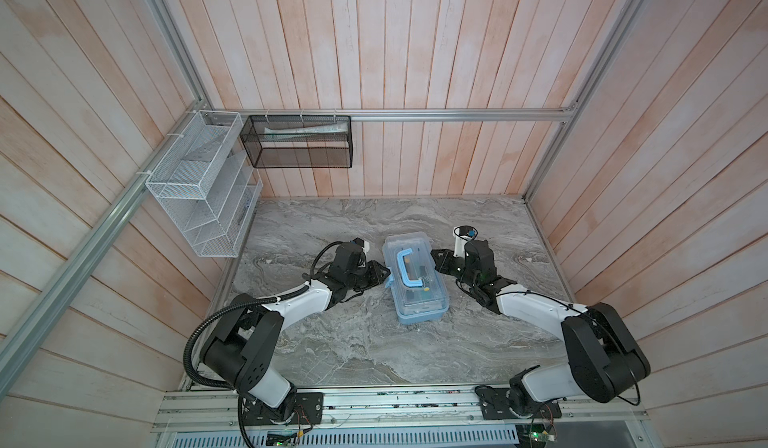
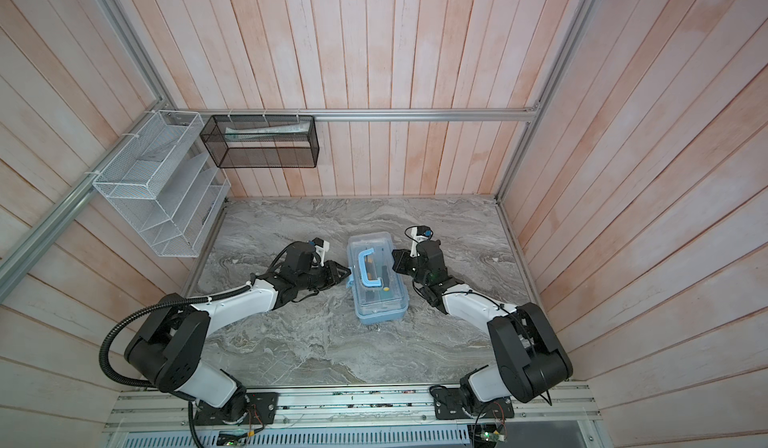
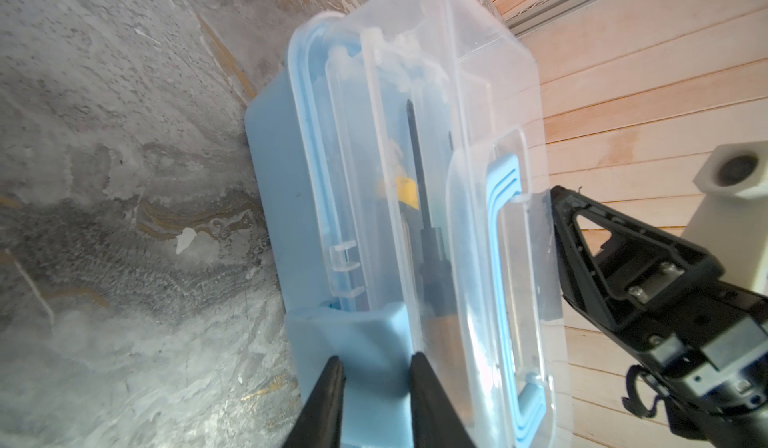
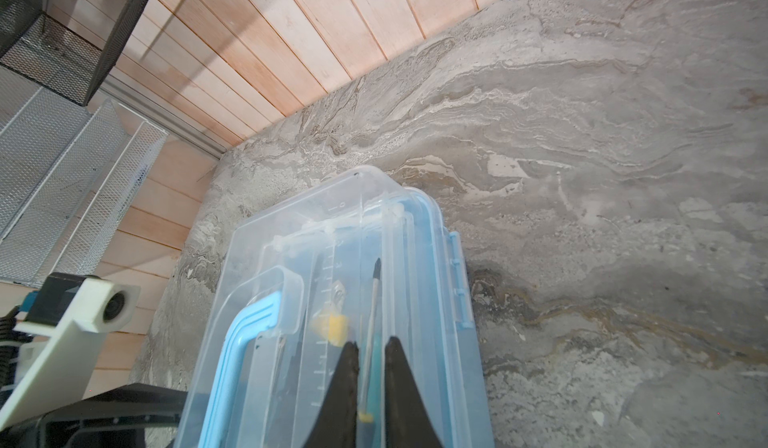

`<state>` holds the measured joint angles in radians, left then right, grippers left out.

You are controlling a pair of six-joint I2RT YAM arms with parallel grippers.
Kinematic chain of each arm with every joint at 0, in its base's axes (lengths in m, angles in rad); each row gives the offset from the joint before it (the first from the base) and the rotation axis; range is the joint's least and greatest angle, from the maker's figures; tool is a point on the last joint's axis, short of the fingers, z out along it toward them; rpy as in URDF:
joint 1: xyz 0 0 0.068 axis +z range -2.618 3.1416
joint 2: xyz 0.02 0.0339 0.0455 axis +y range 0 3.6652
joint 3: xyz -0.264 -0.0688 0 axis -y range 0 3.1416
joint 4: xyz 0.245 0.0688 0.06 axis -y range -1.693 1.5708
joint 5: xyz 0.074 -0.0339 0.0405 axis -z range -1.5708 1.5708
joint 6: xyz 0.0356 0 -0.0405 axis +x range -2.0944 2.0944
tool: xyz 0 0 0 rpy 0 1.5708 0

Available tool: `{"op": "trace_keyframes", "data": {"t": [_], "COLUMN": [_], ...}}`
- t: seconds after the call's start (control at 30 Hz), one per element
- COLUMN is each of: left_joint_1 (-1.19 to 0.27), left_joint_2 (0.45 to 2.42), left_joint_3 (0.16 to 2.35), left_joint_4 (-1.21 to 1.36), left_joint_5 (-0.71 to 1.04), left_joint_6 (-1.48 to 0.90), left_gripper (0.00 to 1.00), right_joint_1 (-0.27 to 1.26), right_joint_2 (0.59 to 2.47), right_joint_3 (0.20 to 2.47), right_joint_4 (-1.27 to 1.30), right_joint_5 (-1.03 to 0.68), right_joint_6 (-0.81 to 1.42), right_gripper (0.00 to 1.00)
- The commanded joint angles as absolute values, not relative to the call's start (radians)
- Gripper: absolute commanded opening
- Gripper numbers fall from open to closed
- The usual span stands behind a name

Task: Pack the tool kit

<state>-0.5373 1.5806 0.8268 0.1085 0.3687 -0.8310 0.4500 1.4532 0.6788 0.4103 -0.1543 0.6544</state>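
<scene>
The tool kit (image 1: 415, 283) lies mid-frame on the surface (image 1: 374, 362). Left jaws straddle its latch (image 3: 374, 333), slightly spread, grip unclear; right jaws, pressed together, sit at its lid (image 4: 291, 225).

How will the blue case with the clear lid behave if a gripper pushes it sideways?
Likely slides rather than tips: the case lies low and flat on the smooth table. Its hard plastic looks stiff. The screwdriver inside may rattle and shift the weight.
</scene>
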Motion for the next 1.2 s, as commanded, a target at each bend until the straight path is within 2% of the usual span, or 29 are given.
{"op": "trace_keyframes", "data": {"t": [0.0, 0.83, 1.03, 1.17], "left_joint_1": [-0.546, -0.584, -0.608, -0.653], "left_joint_2": [1.608, 1.68, 1.722, 1.736], "left_joint_3": [0.833, 0.758, 0.753, 0.742], "left_joint_4": [0.139, 0.319, 0.407, 0.459], "left_joint_5": [0.376, 0.394, 0.385, 0.347], "left_joint_6": [-0.829, -0.913, -0.96, -1.012], "left_gripper": [0.29, 0.3, 0.3, 0.3], "right_joint_1": [0.479, 0.515, 0.594, 0.646], "right_joint_2": [1.514, 1.565, 1.624, 1.638], "right_joint_3": [0.633, 0.557, 0.516, 0.417], "right_joint_4": [0.2, 0.254, 0.34, 0.535], "right_joint_5": [-0.244, -0.339, -0.325, -0.309], "right_joint_6": [0.65, 0.714, 0.893, 1.125], "right_gripper": [0.12, 0.12, 0.13, 0.12]}}
